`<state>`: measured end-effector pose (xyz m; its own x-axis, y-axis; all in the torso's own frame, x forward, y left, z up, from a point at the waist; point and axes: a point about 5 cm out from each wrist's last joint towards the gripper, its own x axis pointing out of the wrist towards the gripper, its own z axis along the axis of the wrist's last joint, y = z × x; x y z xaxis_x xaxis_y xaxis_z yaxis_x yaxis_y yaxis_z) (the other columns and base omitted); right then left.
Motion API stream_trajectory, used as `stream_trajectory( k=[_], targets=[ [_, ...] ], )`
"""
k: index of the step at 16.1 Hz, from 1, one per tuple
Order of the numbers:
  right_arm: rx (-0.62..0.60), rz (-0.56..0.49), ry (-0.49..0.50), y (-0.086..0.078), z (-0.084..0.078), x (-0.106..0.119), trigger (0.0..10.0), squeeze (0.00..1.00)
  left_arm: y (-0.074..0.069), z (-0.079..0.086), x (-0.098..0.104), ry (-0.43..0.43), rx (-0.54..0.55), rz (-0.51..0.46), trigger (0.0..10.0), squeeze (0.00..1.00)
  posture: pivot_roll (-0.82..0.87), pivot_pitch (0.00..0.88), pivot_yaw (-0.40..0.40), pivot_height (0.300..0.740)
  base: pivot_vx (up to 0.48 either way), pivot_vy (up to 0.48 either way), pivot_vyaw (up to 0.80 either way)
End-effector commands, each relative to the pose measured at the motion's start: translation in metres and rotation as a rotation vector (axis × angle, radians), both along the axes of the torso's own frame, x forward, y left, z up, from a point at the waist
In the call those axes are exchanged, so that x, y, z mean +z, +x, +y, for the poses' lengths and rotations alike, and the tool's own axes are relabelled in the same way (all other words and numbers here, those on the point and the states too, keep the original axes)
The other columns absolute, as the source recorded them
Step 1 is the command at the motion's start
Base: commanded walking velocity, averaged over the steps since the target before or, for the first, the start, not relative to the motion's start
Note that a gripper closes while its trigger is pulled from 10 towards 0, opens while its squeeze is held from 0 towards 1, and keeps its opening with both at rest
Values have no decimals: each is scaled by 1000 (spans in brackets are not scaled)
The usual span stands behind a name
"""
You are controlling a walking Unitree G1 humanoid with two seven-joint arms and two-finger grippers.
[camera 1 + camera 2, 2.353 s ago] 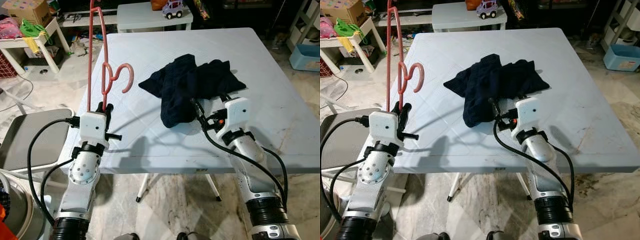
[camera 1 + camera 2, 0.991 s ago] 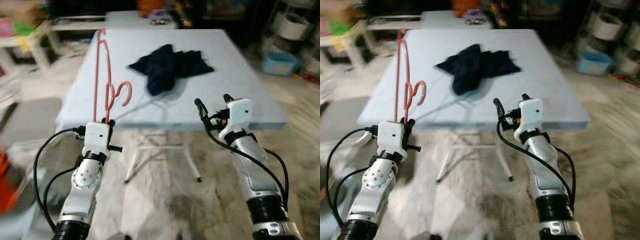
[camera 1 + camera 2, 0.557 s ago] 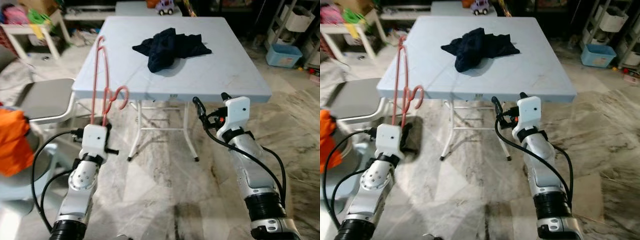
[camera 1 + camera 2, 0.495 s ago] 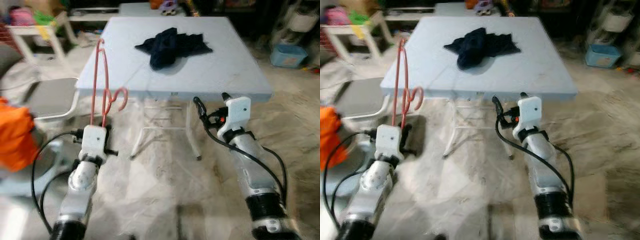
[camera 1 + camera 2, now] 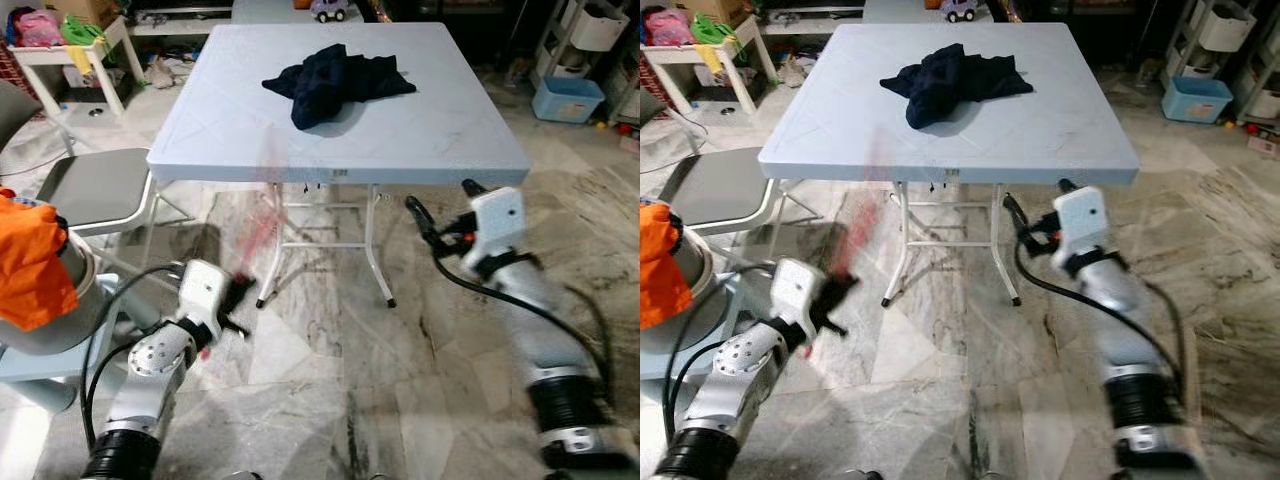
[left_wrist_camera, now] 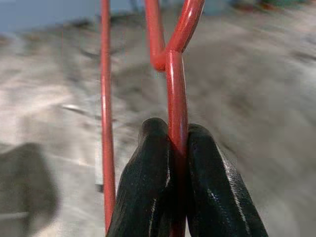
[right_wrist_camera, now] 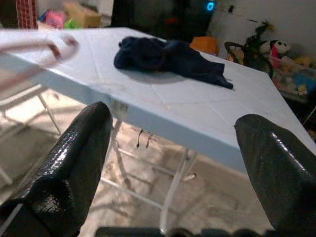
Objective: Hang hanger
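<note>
A: What could go wrong from here?

B: The left tool (image 6: 177, 163) is clenched on the red hanger (image 6: 174, 74), pinching just one thin wire of it between the two black fingers (image 6: 143, 192). In the head views the hanger (image 5: 262, 215) is only a faint red smear slanting up from that tool towards the worktop (image 5: 240, 130) edge, so I judge it is swinging fast. A grip that narrow could let the wire twist or slip out, or the frame could clip the worktop's legs.

A: And the right tool?

B: The right tool (image 7: 173, 173) is released, fingers spread wide and grasping nothing, aimed at the worktop and the dark garment (image 7: 168, 57) on it.

A: What differs from half a second ago?

B: Then the hanger stood upright and sharp above the left tool. Now it is tilted and blurred, the left arm sits lower, and the right arm is blurred too.
</note>
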<state>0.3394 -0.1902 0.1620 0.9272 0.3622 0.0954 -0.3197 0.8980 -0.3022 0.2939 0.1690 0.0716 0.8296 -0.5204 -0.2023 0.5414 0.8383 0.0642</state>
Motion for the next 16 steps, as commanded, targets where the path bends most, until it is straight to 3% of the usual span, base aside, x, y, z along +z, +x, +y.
stream_trajectory(
  k=[1, 2, 4, 6, 7, 9, 11, 16],
  targets=[
    [87, 18, -93, -1, 4, -3, 10000, 0, -5, -3, -3, -4, -109, 36, 10000, 0, -161, 114, -1, 740, 0, 0, 0],
    [194, 46, -229, -6, 0, -8, 10000, 0, -10, -4, -9, 14, -230, 112, 10000, 0, -162, 119, 3, 740, 0, 0, 0],
    [298, 78, -359, -10, -5, -11, 10000, 0, -12, -4, -11, 29, -328, 153, 10000, 0, -171, 125, 12, 740, 0, 0, 0],
    [399, 91, -580, -13, -17, -12, 10000, 0, -18, -4, -12, 49, -467, 226, 10000, 0, -178, 128, 17, 740, 0, 0, 0],
    [458, 104, -638, -14, -20, -10, 10000, 0, -19, -4, -13, 50, -504, 240, 10000, 0, -181, 129, 19, 740, 0, 0, 0],
    [599, 193, -636, -18, -20, -7, 10000, 0, -19, -6, -11, 48, -558, 251, 10000, 0, -184, 132, 21, 740, 0, 0, 0],
    [708, 224, -733, -21, -15, -8, 10000, 0, -18, -12, -9, 70, -608, 234, 10000, 0, -188, 130, 23, 740, 0, 0, 0],
    [853, 157, -749, -21, 15, -3, 10000, 0, -18, -30, -12, 68, -697, 245, 10000, 0, -188, 132, 22, 740, 0, 0, 0]
  ],
)
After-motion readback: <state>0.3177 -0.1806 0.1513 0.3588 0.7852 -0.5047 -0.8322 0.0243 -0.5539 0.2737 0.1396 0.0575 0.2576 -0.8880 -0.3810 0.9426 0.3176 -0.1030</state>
